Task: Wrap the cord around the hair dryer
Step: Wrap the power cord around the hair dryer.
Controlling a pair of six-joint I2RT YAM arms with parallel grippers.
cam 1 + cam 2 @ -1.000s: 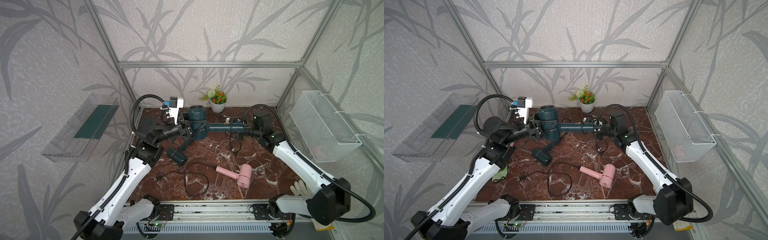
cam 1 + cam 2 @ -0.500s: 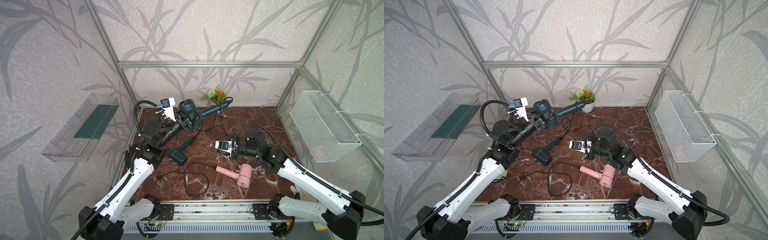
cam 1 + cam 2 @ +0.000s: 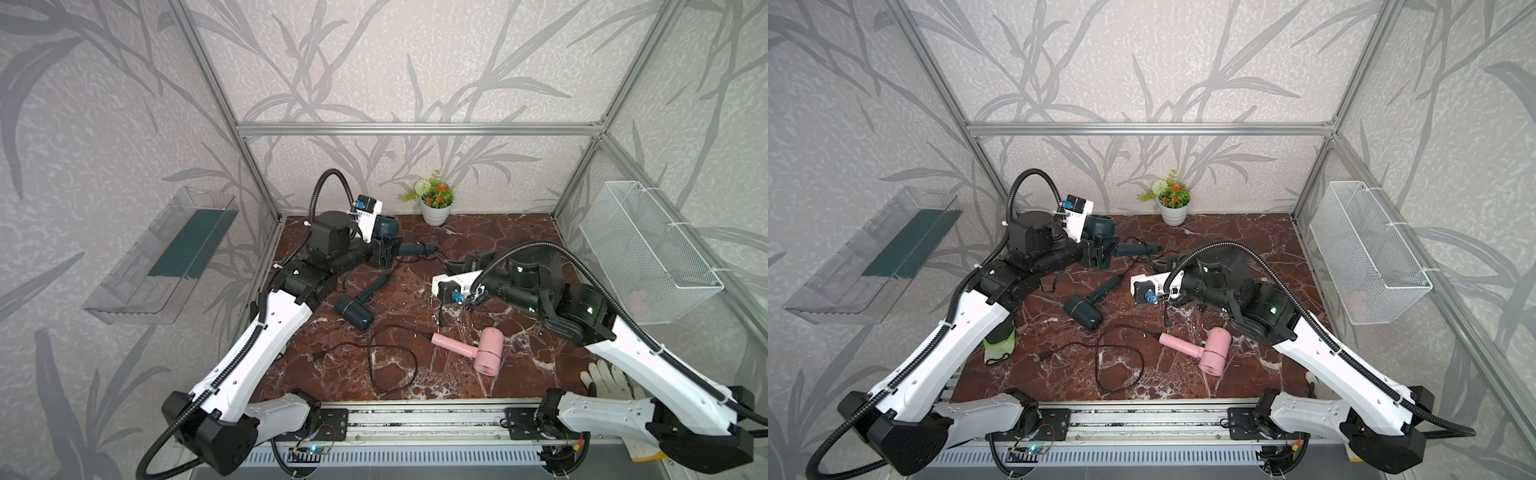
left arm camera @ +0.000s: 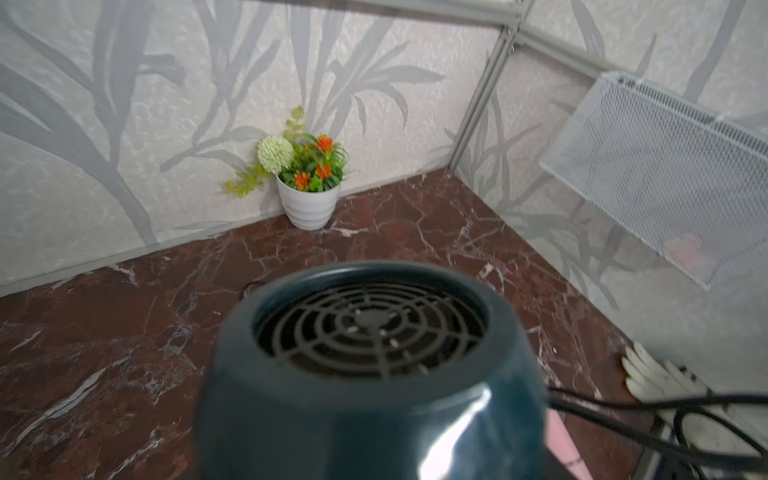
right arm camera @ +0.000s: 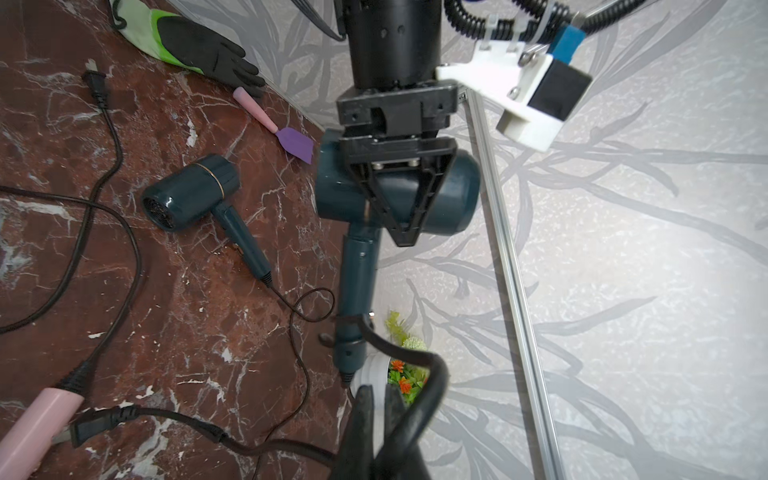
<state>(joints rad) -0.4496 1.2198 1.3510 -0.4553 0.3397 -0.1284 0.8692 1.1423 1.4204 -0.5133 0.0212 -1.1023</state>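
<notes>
left tool (image 5: 401, 216) clamped the teal hair dryer (image 5: 451, 195) by its body, raised over the back left of the bench (image 5: 187, 332). right tool (image 5: 380, 419) pinched its cord (image 5: 434, 374) just past the handle tip. the cord already looked wound around the handle near its end. the plug (image 5: 95, 424) lay beside a pink dryer (image 5: 37, 428), whose loose lead (image 5: 135, 249) and a second teal dryer (image 5: 195, 187) could snag.

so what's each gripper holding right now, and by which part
Left gripper clamps the teal hair dryer by its barrel, handle free. Right gripper is shut on its black cord, close to the handle end.
</notes>
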